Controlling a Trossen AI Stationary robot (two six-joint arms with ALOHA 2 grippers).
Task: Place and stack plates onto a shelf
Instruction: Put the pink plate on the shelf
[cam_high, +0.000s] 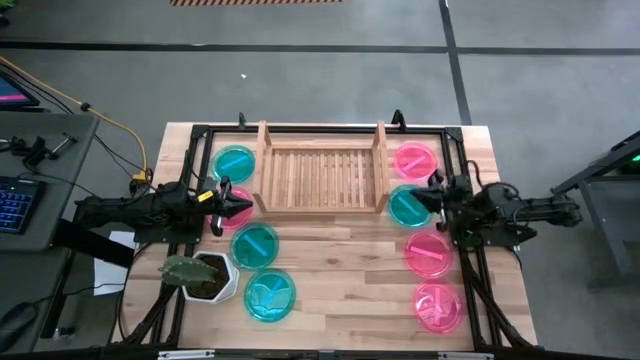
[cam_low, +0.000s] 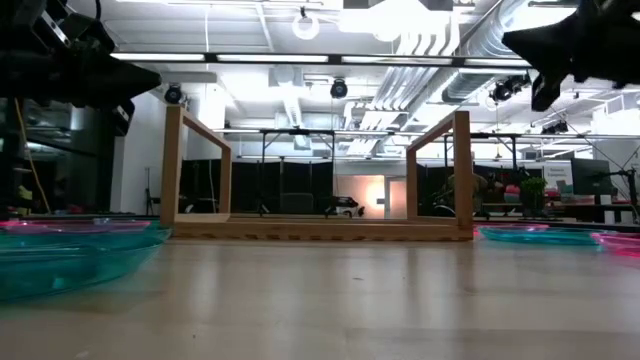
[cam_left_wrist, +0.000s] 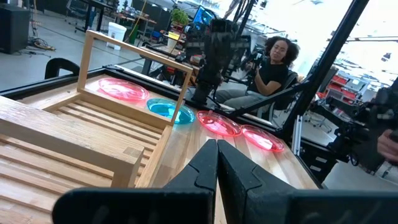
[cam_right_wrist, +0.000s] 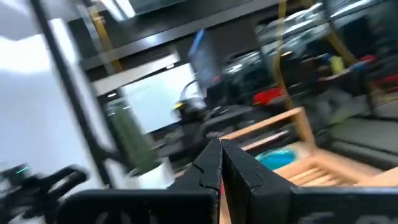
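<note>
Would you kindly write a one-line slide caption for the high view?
Empty wooden shelf flanked by teal and pink plates, both arms at its ends with jaws shut.

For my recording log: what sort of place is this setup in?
Probably an indoor robotics lab or workshop: exposed ceiling ducts, a grey concrete floor around the wooden table, a keyboard on a side desk, and a seated person nearby.

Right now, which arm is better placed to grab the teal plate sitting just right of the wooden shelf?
Probably the right. The right gripper, fingers shut, hovers at that teal plate's edge, beside the wooden shelf. The left gripper, also shut, is across the shelf, over a pink plate.
</note>
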